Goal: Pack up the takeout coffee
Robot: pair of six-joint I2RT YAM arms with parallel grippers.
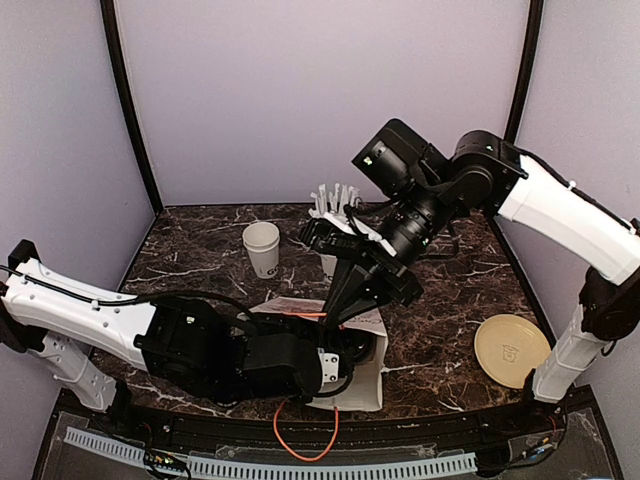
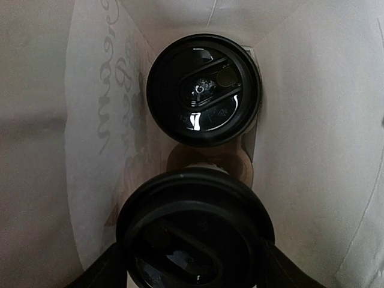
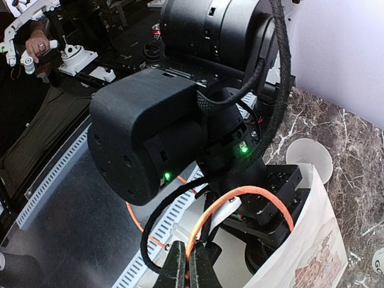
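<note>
Nearest the left wrist camera is the black lid of the nearer cup [image 2: 195, 240], with the left gripper [image 2: 191, 271] closed around the cup just beneath it, one finger at each side. That grip keeps the cup upright, presumably so it can be lowered into the white paper bag [image 2: 312, 120] without spilling. The farther cup [image 2: 204, 90] already stands upright deeper in the bag, against its back fold, the two lids near but apart, so both coffees are inside the bag walls. The right gripper [image 3: 187, 264] is pinched tight on one orange handle [image 3: 240, 195], lifting it, apparently to hold the bag's mouth open and steady around the left arm. Counted: two lidded cups, one bag, two handles, the second orange handle [image 1: 305, 440] hanging slack over the near edge. On the table [image 1: 450, 290] outside the bag are a stack of two open white cups [image 1: 262, 248], one cup of white straws [image 1: 335, 200] and one pale round disc [image 1: 512, 350].
</note>
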